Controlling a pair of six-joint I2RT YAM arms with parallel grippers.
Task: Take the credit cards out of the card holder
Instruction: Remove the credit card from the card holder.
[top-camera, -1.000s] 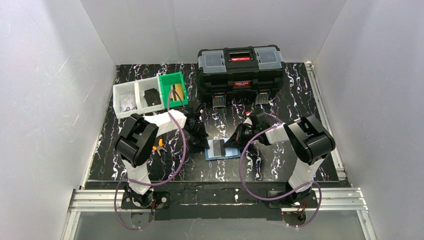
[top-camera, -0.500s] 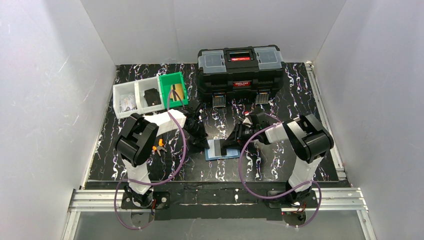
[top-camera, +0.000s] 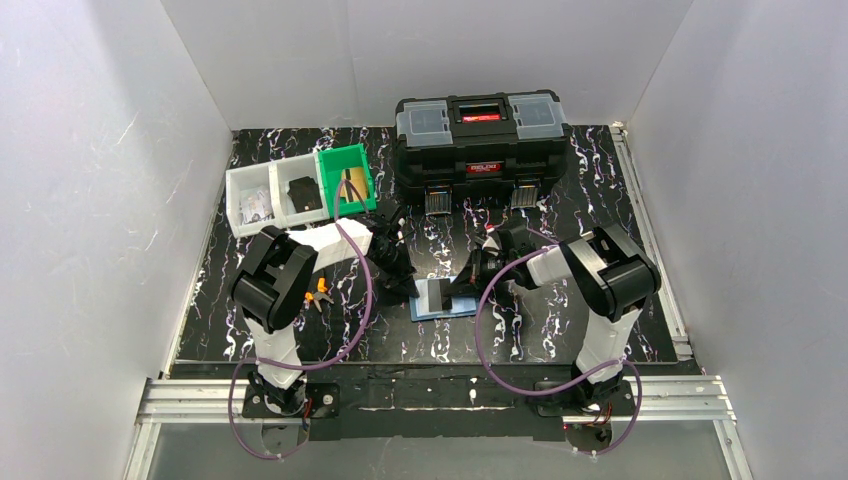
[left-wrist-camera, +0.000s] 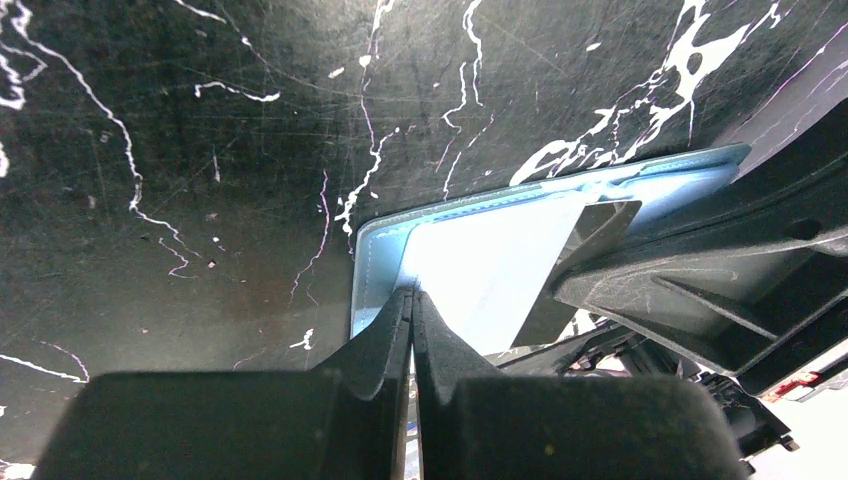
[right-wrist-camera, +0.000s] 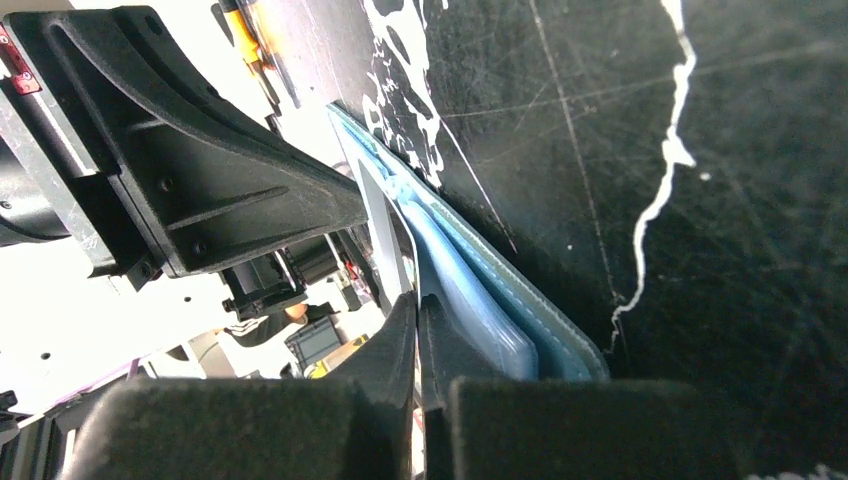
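The card holder (top-camera: 432, 311) lies open on the black marbled table between the two arms, its light blue inner panels up (left-wrist-camera: 480, 260). My left gripper (top-camera: 412, 289) is shut, and its tips (left-wrist-camera: 412, 293) press on the holder's left end. A dark credit card (top-camera: 438, 293) sits tilted over the holder, with one end raised (left-wrist-camera: 585, 240). My right gripper (top-camera: 461, 289) comes in from the right and is shut (right-wrist-camera: 417, 300) on that card's thin edge (right-wrist-camera: 385, 215). The blue holder (right-wrist-camera: 520, 290) lies just beside its fingers.
A big black toolbox (top-camera: 478, 135) stands at the back. A green bin (top-camera: 346, 180) and white bins (top-camera: 273, 198) stand at the back left. Orange-handled pliers (top-camera: 318, 292) lie beside the left arm.
My right gripper opened, slid a little left over the card holder and shut again. The left gripper has stayed shut in place on the holder.
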